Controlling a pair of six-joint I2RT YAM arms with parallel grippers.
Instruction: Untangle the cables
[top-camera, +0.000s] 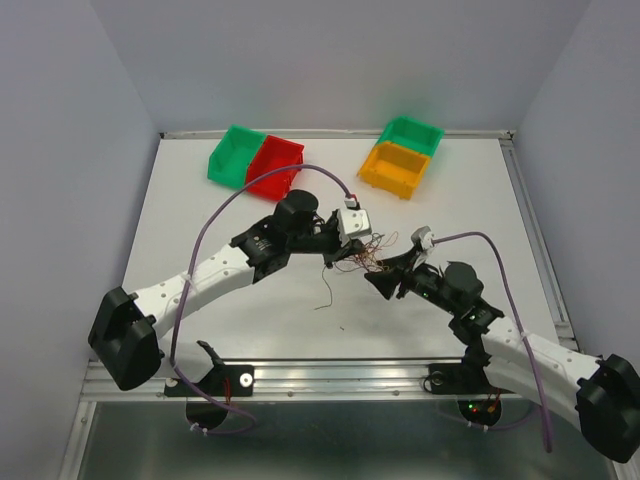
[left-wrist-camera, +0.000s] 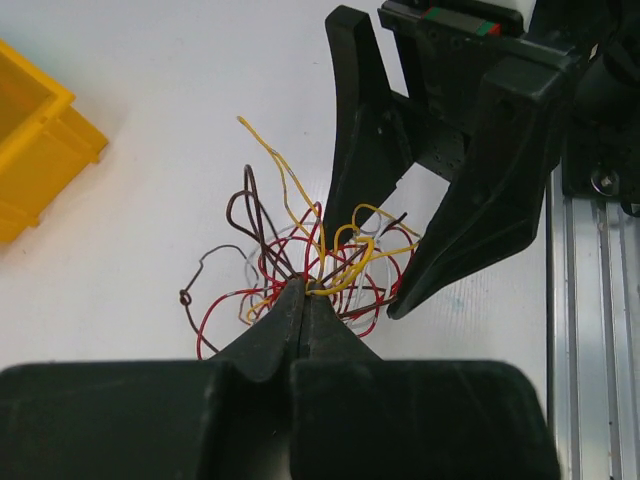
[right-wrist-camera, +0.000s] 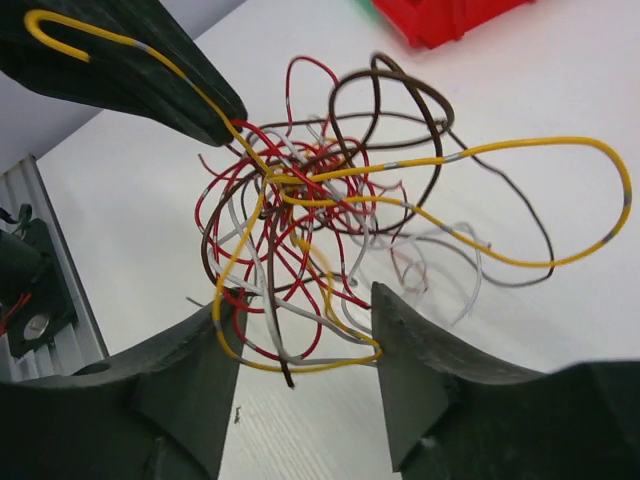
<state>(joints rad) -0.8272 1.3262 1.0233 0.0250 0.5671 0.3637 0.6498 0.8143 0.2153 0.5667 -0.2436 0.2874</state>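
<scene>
At the middle of the table (top-camera: 200, 300), between the 2 arms, the cables (top-camera: 362, 250) sit as 1 small knotted clump. The left gripper (left-wrist-camera: 305, 292) is pinched fully together on a few strands at the clump's edge, with red and yellow ones fanning out from its tips. The right gripper (right-wrist-camera: 310, 300) has its jaws apart and straddles the other side of the tangle. A yellow loop and several red strands lie in the gap, but nothing is clamped.

The step in hand looks like the pull-apart: 1 side is anchored and the other is about to take hold. The next move calls for the right fingers to close on only 1 strand, probably the long yellow loop, and draw it gently away from the left. Grabbing a bunch would likely tighten the knot.

The strands are hair-thin wires in dark red, brown, white and yellow, with grey patches along the yellow. They curl into loose, springy loops and kinks, so they will probably snag on each other and spring back.
</scene>
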